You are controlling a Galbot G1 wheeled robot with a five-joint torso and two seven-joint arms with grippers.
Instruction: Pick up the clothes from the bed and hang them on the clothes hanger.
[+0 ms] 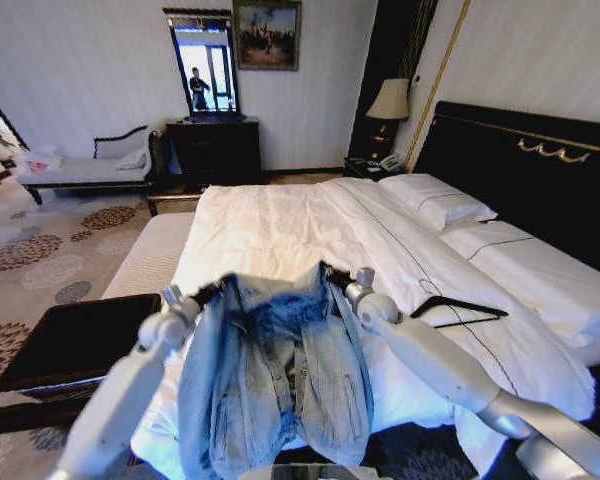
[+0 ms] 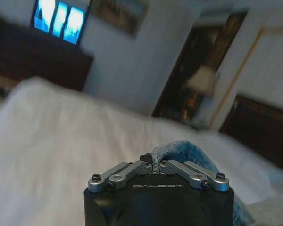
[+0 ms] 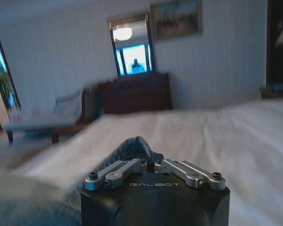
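Above bed (image 1: pixel 280 230), both grippers (image 1: pixel 212 292) (image 1: pixel 332 274) pinch denim jacket (image 1: pixel 270 380) shoulders

Pale striped walls. Far wall: dark dresser (image 1: pixel 215 150) with mirror (image 1: pixel 204 66), framed painting (image 1: pixel 267 33) beside. Far left: padded chaise (image 1: pixel 85 170). Far right: unlit bedside lamp (image 1: pixel 388 100). Floor: floral patterned carpet (image 1: pixel 40 250). Near left: dark tray table (image 1: pixel 70 340).

Soft daylight; wrist views blurred, perhaps by motion; window (image 2: pixel 59 21) glares

Faded blue denim jacket (image 1: pixel 270 370), smooth white cotton bed (image 1: pixel 280 235), glossy black headboard (image 1: pixel 540 170).
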